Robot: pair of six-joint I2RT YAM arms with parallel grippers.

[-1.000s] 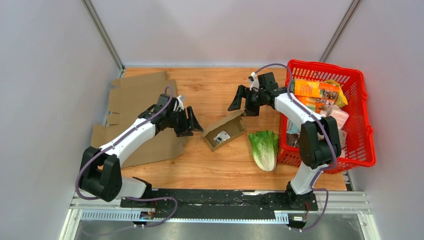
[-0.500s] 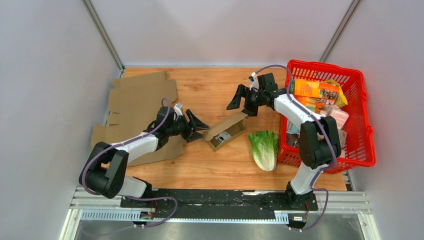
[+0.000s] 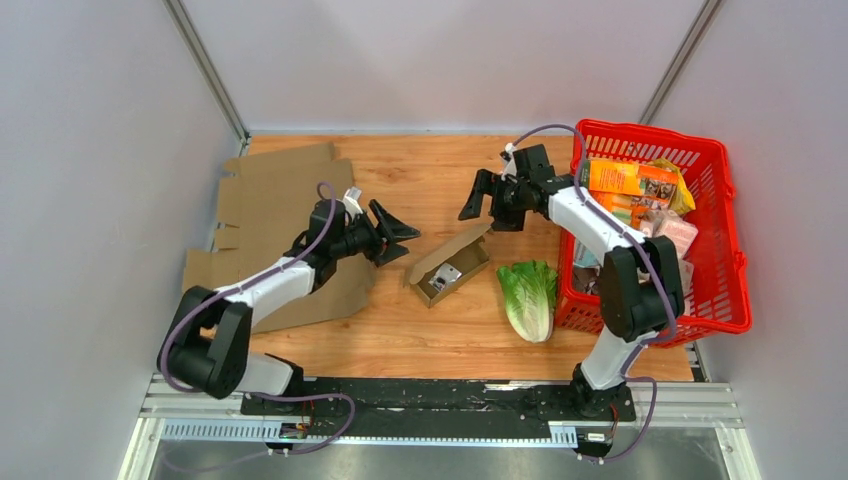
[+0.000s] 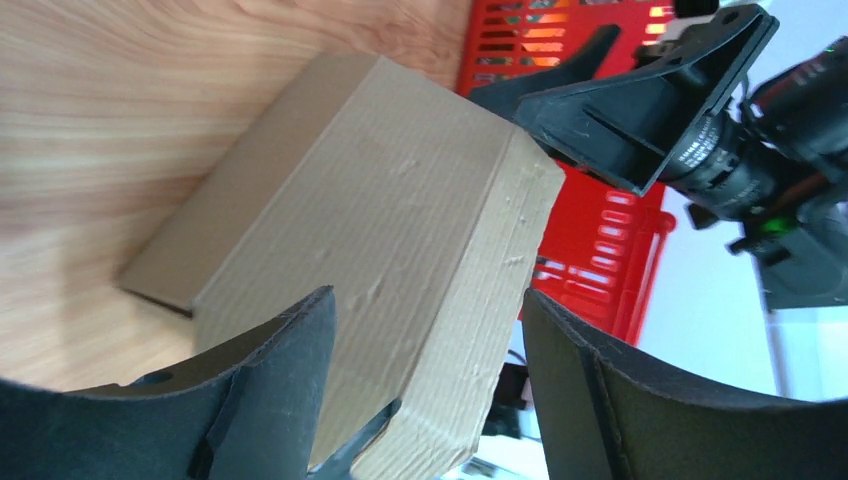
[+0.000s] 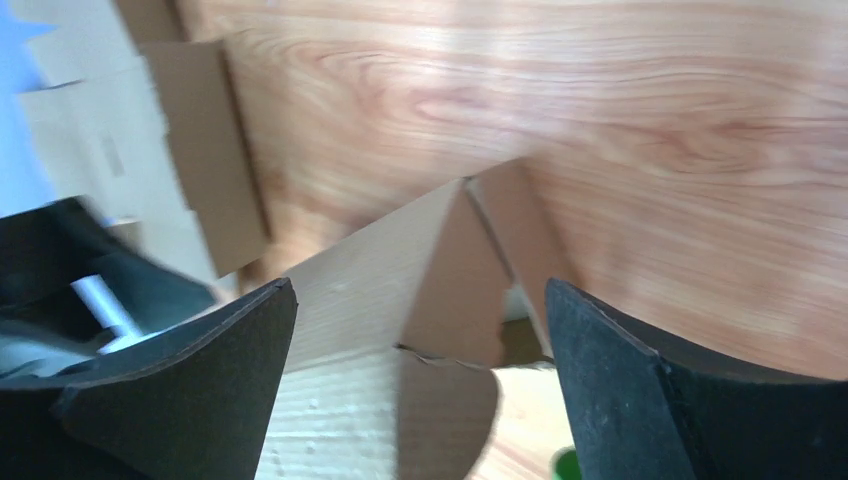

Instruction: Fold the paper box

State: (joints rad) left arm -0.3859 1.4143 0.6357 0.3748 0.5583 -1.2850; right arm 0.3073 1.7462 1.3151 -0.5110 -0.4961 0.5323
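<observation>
On the wooden table [image 3: 420, 330], a red basket [image 3: 735, 290] fills the right side and flat cardboard sheets [image 3: 280, 195] lie at the left. Near the middle sits the paper box [image 3: 450, 262], its lid flap raised, with a lettuce [image 3: 530, 295] just beside it on the right. The left tool [image 3: 398, 238], jaws spread, faces the box's left end without touching it. The right tool [image 3: 488, 212], also spread wide, hovers just behind the flap.
</observation>
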